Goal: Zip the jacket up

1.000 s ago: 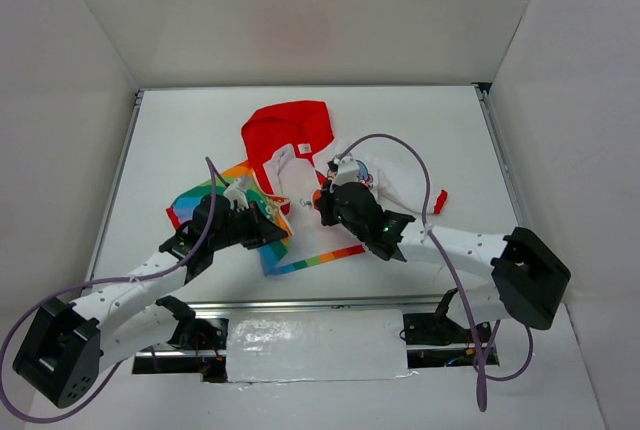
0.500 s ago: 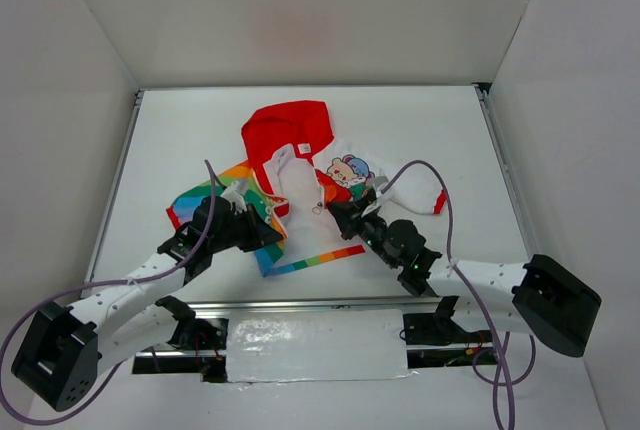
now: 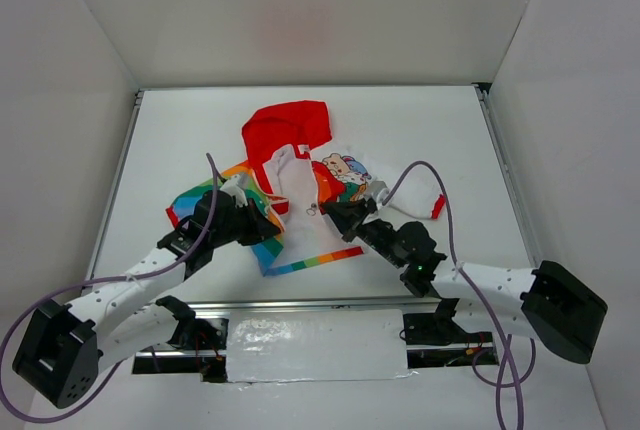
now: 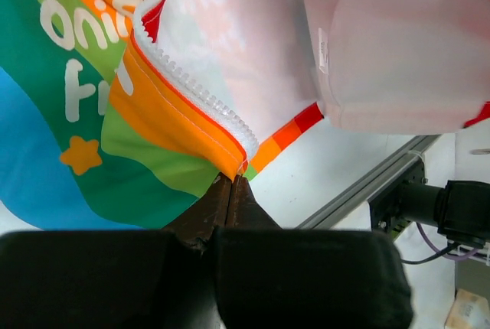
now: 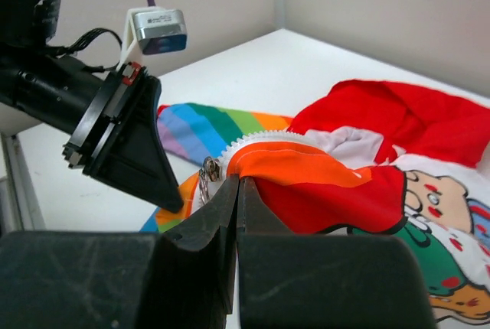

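Near the arms' bases, the left gripper (image 4: 232, 180) has its jaws closed on the bottom corner of the rainbow-striped panel (image 4: 69, 130), just below the white zipper teeth (image 4: 195, 88). The right gripper (image 5: 237, 184) has its jaws pinched on the orange-red edge of the cartoon-print panel (image 5: 429, 214), beside the metal slider (image 5: 205, 170). Each hold probably serves to bring the two zipper halves together at the hem. The jacket (image 3: 296, 178) lies crumpled and unzipped at mid-table (image 3: 430, 130), its pale lining exposed between the panels and its red hood (image 3: 288, 128) farthest away.
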`<state>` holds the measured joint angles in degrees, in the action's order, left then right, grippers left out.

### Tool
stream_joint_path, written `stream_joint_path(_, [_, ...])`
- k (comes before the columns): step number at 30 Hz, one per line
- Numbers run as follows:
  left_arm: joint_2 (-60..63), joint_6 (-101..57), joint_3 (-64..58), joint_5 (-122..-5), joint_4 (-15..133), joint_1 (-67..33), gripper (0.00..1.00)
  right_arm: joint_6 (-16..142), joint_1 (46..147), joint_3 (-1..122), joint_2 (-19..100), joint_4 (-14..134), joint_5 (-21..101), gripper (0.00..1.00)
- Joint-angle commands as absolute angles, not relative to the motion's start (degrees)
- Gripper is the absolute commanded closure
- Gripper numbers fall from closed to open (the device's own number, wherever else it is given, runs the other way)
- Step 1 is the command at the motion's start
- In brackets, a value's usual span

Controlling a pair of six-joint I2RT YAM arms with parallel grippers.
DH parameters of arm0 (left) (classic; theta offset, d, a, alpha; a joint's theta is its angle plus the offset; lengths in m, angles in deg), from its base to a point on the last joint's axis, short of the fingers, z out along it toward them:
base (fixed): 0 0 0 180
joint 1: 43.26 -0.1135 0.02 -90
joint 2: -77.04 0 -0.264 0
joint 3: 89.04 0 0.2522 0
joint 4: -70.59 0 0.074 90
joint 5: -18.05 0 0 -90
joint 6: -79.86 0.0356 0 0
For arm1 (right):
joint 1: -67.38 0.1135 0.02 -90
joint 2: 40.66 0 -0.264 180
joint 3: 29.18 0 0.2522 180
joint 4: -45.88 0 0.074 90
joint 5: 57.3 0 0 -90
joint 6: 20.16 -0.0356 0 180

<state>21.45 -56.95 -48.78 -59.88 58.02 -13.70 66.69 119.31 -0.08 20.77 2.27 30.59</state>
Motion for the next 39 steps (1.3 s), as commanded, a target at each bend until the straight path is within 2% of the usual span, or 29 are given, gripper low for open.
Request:
stream_joint_path(1, [21.93,-54.79,-46.54,-61.75,57.71,-13.47,1.0,71.16,119.15,1.73,20.5,-1.17,28.24,1.0])
stream_joint_path(2, [21.94,-54.79,-46.54,-61.84,57.54,-13.47,1.0,71.42,119.15,1.72,20.6,-1.01,27.17,1.0])
stream_joint_path(6, [22.02,-53.65,-45.23,-62.2,57.01,-13.47,1.0,70.64,119.15,1.72,10.89,2.85,36.63,1.0])
stream_joint_path(9, [22.2,-53.38,-44.78,-62.81,54.9,-13.47,1.0,72.03,118.89,5.75,5.67,14.84,48.22,1.0])
stream_joint_path(12, [22.55,-53.82,-45.39,-62.55,55.51,-13.47,1.0,70.48,118.63,5.69,7.93,17.63,46.86,1.0])
stream_joint_path(15, [23.25,-54.61,-46.71,-61.32,58.84,-13.47,1.0,65.21,118.62,2.09,10.66,9.58,44.74,1.0])
stream_joint_path(21, [25.45,-55.84,-48.39,-52.8,72.11,-13.47,1.0,59.92,118.62,-3.72,14.97,-2.58,49.75,1.0])
stream_joint_path(27, [25.37,-57.69,-46.98,-47.61,78.1,-13.38,1.0,59.75,118.62,-0.57,15.15,3.55,48.96,1.0])
stream_joint_path(32, [26.15,-59.62,-49.69,-45.85,80.64,-13.38,1.0,52.82,118.62,2.51,16.2,9.53,41.41,1.0])
stream_joint_path(39, [28.26,-64.89,-55.06,-43.22,90.14,-13.38,1.0,49.36,118.62,0.93,19.1,3.92,41.83,1.0])
